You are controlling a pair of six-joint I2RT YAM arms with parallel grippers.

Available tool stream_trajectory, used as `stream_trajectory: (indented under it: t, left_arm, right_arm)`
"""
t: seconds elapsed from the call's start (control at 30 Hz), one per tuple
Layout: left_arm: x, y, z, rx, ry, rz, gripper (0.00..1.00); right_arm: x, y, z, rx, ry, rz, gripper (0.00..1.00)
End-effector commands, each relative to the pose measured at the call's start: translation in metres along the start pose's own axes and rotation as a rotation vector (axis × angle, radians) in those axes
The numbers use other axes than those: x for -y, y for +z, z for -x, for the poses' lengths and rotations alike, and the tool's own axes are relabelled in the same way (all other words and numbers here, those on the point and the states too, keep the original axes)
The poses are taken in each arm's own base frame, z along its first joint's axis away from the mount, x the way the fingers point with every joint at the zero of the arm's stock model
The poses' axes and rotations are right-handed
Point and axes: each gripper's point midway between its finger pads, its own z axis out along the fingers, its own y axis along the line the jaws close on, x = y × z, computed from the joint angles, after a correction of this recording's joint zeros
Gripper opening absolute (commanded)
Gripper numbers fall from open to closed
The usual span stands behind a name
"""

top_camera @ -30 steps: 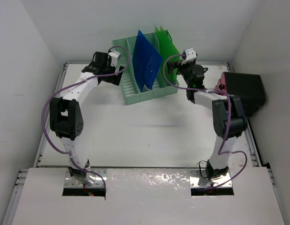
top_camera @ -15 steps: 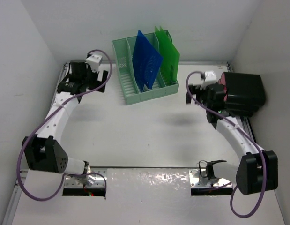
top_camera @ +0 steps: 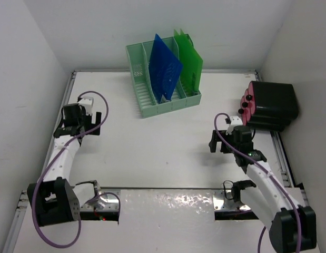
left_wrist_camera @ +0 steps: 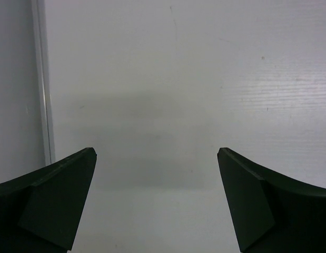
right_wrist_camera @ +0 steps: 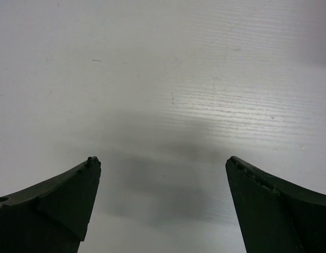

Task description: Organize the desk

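Note:
The desk [top_camera: 163, 142] is a wide white tabletop with thin metal rails along its edges. My left gripper [top_camera: 78, 126] hangs over its left side, close to the left rail. In the left wrist view the left gripper [left_wrist_camera: 156, 153] is open, with only bare desk [left_wrist_camera: 178, 79] between the dark fingers. My right gripper [top_camera: 231, 145] is over the right part of the desk, in front of a black case. In the right wrist view the right gripper [right_wrist_camera: 163, 159] is open too, above bare desk [right_wrist_camera: 152, 63] and its own shadow.
A mint-green slotted file rack [top_camera: 147, 100] stands at the back centre, holding a blue folder [top_camera: 165, 66] and a green folder [top_camera: 188, 58]. A black case [top_camera: 270, 105] with red round ends [top_camera: 247, 100] lies at the right edge. The left rail [left_wrist_camera: 44, 79] runs beside my left gripper.
Both arms have pulled back from the file rack toward the near side, the left one to the left edge, the right one down past the black case. Both grippers stayed open.

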Motion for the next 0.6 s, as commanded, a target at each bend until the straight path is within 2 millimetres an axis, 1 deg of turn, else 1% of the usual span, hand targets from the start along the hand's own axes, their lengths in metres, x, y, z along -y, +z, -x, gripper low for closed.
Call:
stream_trajectory:
  t: [0.0, 0.07, 0.13, 0.2, 0.27, 0.3, 0.33, 0.47, 0.5, 0.53, 0.57]
  left_arm:
    - [-0.006, -0.011, 0.036, 0.167, -0.004, 0.023, 1.0]
    - [-0.002, -0.012, 0.034, 0.175, -0.015, 0.009, 1.0]
    - [0.004, -0.011, 0.033, 0.181, -0.019, -0.025, 1.0]
    - [0.006, -0.009, 0.032, 0.172, -0.026, -0.03, 1.0]
    - [0.007, -0.007, 0.029, 0.155, -0.034, -0.036, 0.99]
    - [0.008, -0.006, 0.028, 0.151, -0.036, -0.041, 0.99]
    - [0.009, -0.006, 0.026, 0.145, -0.04, -0.042, 0.99]
    - [0.009, -0.005, 0.024, 0.137, -0.035, -0.042, 0.99]
    - [0.009, -0.004, 0.024, 0.136, -0.032, -0.044, 0.99]
    - [0.009, -0.005, 0.026, 0.141, -0.031, -0.044, 0.99]
    - [0.009, -0.004, 0.026, 0.137, -0.028, -0.043, 0.99]
  right_arm:
    - [-0.003, -0.012, -0.011, -0.009, 0.013, 0.013, 0.99]
    - [-0.003, -0.016, -0.014, 0.032, 0.036, 0.015, 0.99]
    - [-0.005, -0.018, -0.012, 0.074, 0.032, 0.034, 0.99]
    - [-0.004, -0.021, -0.008, 0.125, 0.029, 0.03, 0.99]
    - [-0.008, -0.021, -0.003, 0.164, 0.017, 0.051, 0.99]
    - [-0.016, -0.023, 0.002, 0.186, 0.009, 0.098, 0.99]
    - [-0.021, -0.024, 0.003, 0.191, -0.002, 0.125, 0.99]
    - [-0.024, -0.026, 0.006, 0.221, -0.011, 0.145, 0.99]
    - [-0.025, -0.027, 0.011, 0.249, -0.021, 0.154, 0.99]
    - [-0.032, -0.025, 0.006, 0.25, -0.036, 0.2, 0.99]
    - [-0.035, -0.025, 0.006, 0.268, -0.044, 0.221, 0.99]
